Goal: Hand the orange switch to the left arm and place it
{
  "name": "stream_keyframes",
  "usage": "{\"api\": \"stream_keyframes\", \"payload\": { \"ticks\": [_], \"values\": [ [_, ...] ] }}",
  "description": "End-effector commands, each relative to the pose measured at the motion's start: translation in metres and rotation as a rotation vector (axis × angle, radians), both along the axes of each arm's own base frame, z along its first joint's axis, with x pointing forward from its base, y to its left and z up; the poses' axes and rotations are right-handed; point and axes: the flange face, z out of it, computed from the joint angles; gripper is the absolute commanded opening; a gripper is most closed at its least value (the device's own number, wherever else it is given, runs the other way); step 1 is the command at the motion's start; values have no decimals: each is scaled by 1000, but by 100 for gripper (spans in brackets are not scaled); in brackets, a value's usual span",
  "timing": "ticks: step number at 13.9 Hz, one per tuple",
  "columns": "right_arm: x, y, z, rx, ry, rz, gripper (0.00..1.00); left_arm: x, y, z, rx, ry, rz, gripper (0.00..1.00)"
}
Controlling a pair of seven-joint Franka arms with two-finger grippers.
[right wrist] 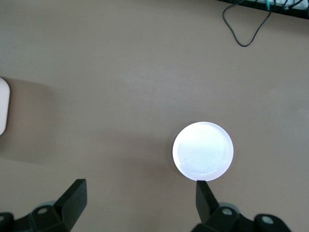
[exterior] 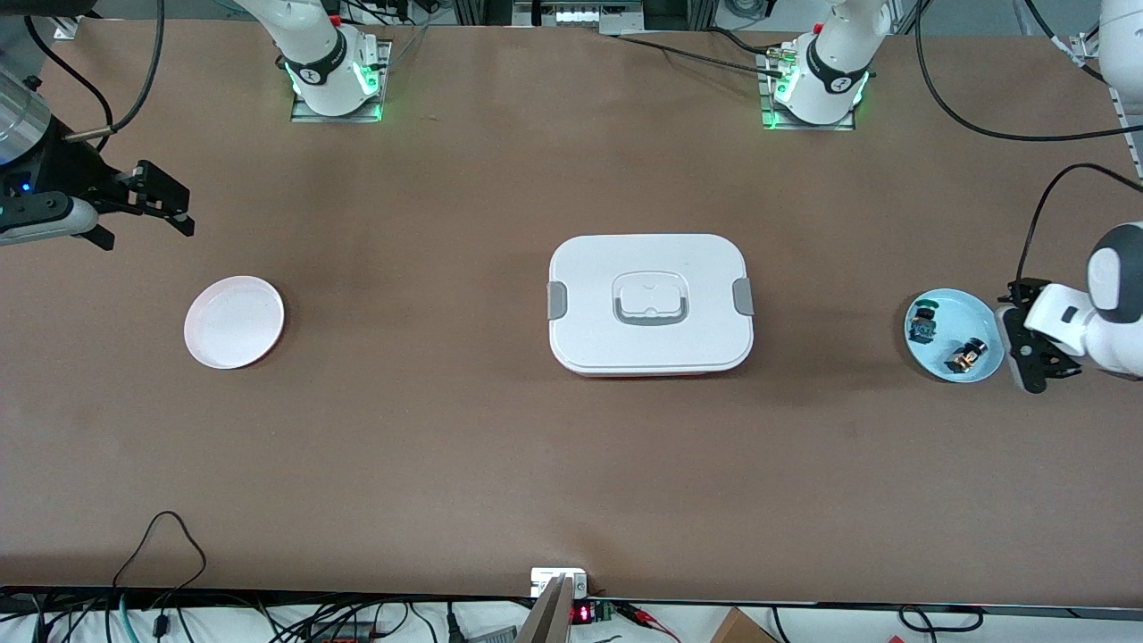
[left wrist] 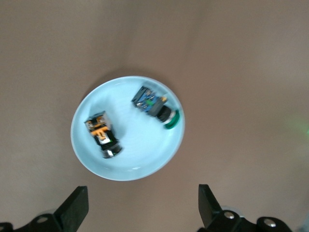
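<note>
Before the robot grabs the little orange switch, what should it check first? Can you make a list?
1. Orange switch lies free on the light blue plate: ok.
2. Not mixed up with the blue-green switch beside it: ok, they lie apart.
3. Left gripper open, over the table next to the plate: ok.
4. Right gripper open, waiting up by the white plate: ok.
5. White plate has nothing on it: ok.
6. Box sits between the two plates, so the switch must pass over or around it: not ok yet.

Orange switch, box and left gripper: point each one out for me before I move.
orange switch [left wrist: 102, 135], left wrist view, on its black body beside the orange part.
box [exterior: 651, 304], front view, on the white lid beside the handle recess.
left gripper [left wrist: 143, 207], left wrist view, midway between its open fingertips.
</note>
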Motion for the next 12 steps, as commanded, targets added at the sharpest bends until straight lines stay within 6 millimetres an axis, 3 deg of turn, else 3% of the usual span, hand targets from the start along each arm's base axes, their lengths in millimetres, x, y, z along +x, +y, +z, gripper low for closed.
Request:
{"api": "stream_keyframes", "payload": {
  "ticks": [1,6,7,8,10,11,12],
  "values": [
    [5,-5,4,-29,0,-6,100,0,-36,47,45,25,252,100],
    [8,-6,1,-31,-2,-17,100,-27,-156,119,248,55,576,100],
    [13,-4,-11,-31,20,-17,100,-33,-174,129,289,55,632,100],
    [18,-3,-21,-31,38,-12,100,-38,-180,146,308,36,679,100],
    [20,-4,-23,-16,38,-26,100,-43,-189,180,270,-60,722,100],
    [21,-5,-25,-16,36,-28,100,-48,-177,190,238,-102,783,100],
    [23,-7,-27,-17,39,-31,100,-58,-176,199,185,-157,853,100]
  ]
}}
